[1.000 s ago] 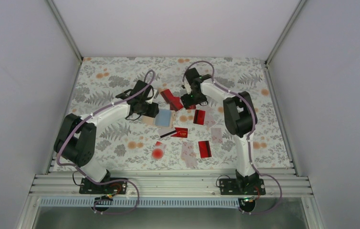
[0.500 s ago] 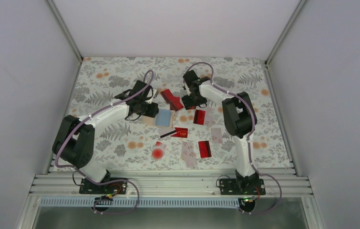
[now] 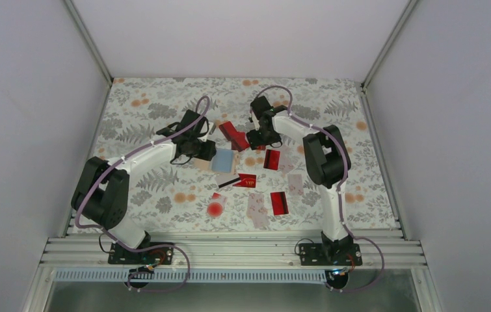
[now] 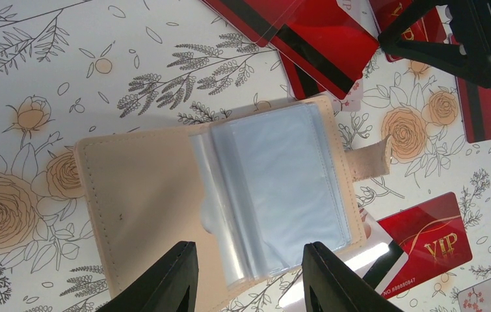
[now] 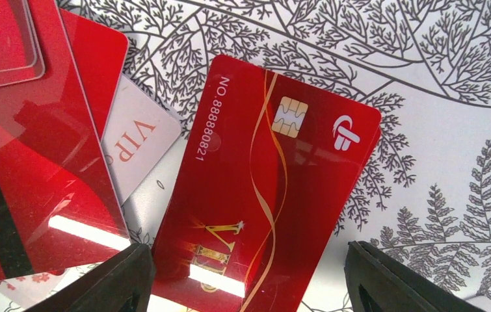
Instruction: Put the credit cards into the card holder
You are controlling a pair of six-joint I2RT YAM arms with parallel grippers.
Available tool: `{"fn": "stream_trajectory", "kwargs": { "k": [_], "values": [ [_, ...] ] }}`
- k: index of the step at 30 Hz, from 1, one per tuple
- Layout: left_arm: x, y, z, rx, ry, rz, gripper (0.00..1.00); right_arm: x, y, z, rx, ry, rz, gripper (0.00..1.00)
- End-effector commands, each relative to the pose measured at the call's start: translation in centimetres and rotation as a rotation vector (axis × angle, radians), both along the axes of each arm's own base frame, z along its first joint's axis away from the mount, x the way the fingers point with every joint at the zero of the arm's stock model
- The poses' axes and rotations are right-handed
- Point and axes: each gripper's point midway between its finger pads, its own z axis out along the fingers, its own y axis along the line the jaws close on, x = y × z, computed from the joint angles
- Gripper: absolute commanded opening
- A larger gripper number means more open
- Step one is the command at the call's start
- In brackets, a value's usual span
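The card holder (image 4: 164,195) lies open on the floral table, tan cover to the left and clear bluish sleeves (image 4: 281,188) to the right. My left gripper (image 4: 249,279) is open, its fingers standing apart over the holder's near edge; in the top view the left gripper (image 3: 198,148) sits just left of the card holder (image 3: 220,160). My right gripper (image 5: 252,283) is open astride a red VIP credit card (image 5: 268,182) with a chip, which lies beside a pale VIP card (image 5: 135,146) and a red striped card (image 5: 28,169). More credit cards (image 3: 272,159) lie scattered nearby.
A round red blot (image 3: 214,209) marks a pale card near the front. A white card with a black stripe (image 3: 228,180), a red VIP card (image 3: 248,181), a red card (image 3: 279,203) and pale cards (image 3: 256,209) lie between the arms. White walls enclose the table.
The right gripper has barely moved over the red cards. The left arm and the card holder have stayed put.
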Motion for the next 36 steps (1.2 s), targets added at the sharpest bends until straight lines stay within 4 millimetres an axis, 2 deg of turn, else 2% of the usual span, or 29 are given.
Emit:
{"fn": "stream_trajectory", "kwargs": {
  "k": [1, 7, 12, 15, 18, 22, 24, 28, 36],
  "values": [
    [0.0, 0.0, 0.9, -0.015, -0.018, 0.006, 0.42, -1.2, -1.3, -2.2, -0.057, 0.057, -0.020, 0.75],
    [0.0, 0.1, 0.9, -0.014, -0.019, 0.009, 0.42, -3.8, -4.8, -2.2, -0.129, 0.064, -0.047, 0.72],
    [0.0, -0.2, 0.6, -0.019, -0.012, 0.004, 0.42, -6.1, -6.2, -1.2, -0.130, 0.066, -0.058, 0.69],
    [0.2, -0.4, 0.6, -0.030, -0.008, 0.003, 0.42, -5.7, -5.2, 0.2, -0.073, 0.037, -0.043, 0.69],
    [0.3, -0.6, 0.6, -0.031, -0.008, -0.002, 0.42, -4.4, -3.8, 1.7, -0.011, -0.001, -0.021, 0.69],
    [0.4, -0.5, 0.9, -0.027, -0.015, -0.003, 0.42, -2.8, -2.6, 2.3, 0.019, -0.017, -0.001, 0.69],
    [0.3, -0.4, 0.9, -0.022, -0.017, -0.001, 0.42, -2.3, -2.0, 2.0, 0.027, -0.014, 0.019, 0.70],
    [0.0, 0.0, 0.9, -0.014, -0.019, 0.005, 0.42, -1.9, -2.2, 0.8, -0.015, 0.001, 0.036, 0.72],
    [0.0, 0.0, 0.7, -0.008, -0.015, 0.006, 0.42, -3.4, -3.0, -2.2, -0.056, 0.069, 0.058, 0.73]
  ]
}}
